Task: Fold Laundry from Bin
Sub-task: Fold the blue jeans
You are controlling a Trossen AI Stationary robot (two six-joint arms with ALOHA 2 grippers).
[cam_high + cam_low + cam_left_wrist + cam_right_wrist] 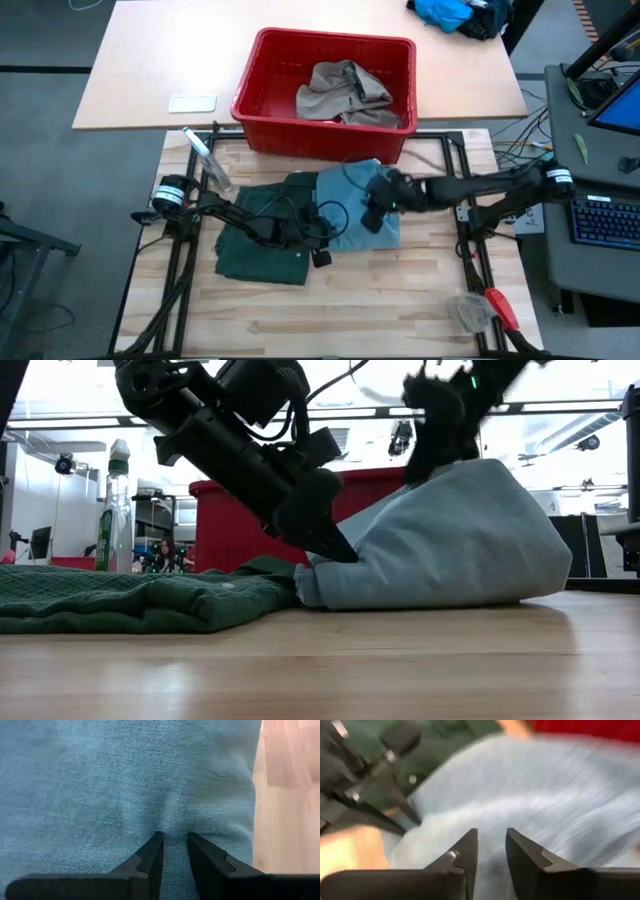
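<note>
Denim, light blue, the trousers [355, 200] lie bunched on the counter [400, 300] just in front of the red bin [325, 95]; I see my left pincer [175, 839] nipping a fold of them, fingers nearly together; my right pincer [491, 840] hovers over them, fingers narrowly apart; green shorts [255, 245] lie beside; khaki piece [340, 90] inside the bin; I read no writing anywhere.

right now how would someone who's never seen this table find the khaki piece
Start at the red bin at the far edge of the wooden table. Look inside it: the khaki piece lies crumpled on the bin's floor. It is the only garment in the bin; the green shorts and the light blue trousers lie out on the table in front.
</note>
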